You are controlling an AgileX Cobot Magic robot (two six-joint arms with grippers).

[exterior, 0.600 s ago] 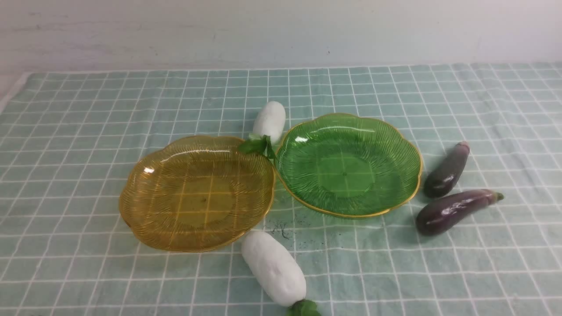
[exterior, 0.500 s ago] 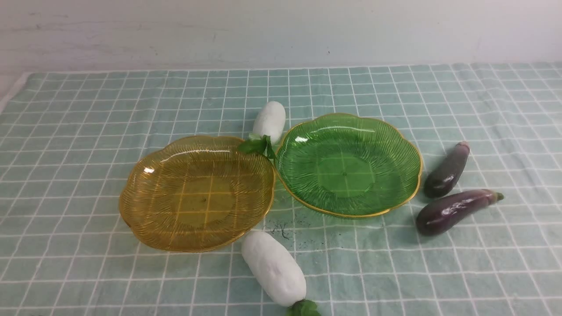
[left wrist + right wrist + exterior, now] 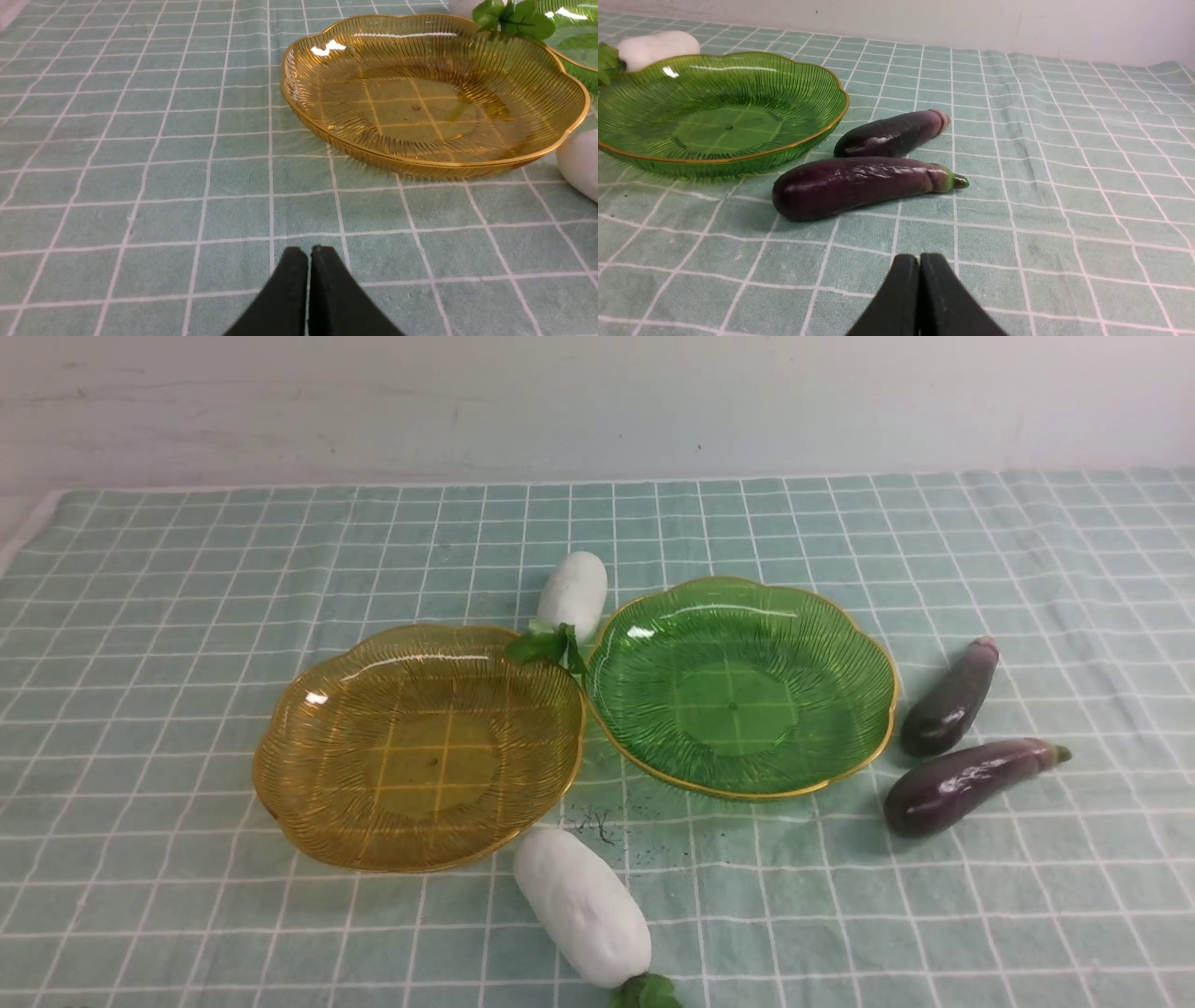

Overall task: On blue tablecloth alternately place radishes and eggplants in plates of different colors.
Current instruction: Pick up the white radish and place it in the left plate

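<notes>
On the blue tablecloth (image 3: 187, 616) an amber plate (image 3: 280, 761) and a green plate (image 3: 882, 686) sit side by side, both empty. One white radish (image 3: 574, 593) lies behind the gap between them, its leaves over the amber rim. A second radish (image 3: 581, 905) lies in front of the amber plate. Two purple eggplants (image 3: 950, 698) (image 3: 966, 784) lie right of the green plate. Neither arm shows in the front view. My left gripper (image 3: 308, 252) is shut, short of the amber plate (image 3: 572, 100). My right gripper (image 3: 919, 259) is shut, short of the nearer eggplant (image 3: 859, 184).
A pale wall (image 3: 597, 401) runs behind the table's far edge. The cloth's left edge (image 3: 28, 537) shows at the far left. Dark smudges (image 3: 597, 821) mark the cloth between the plates and the near radish.
</notes>
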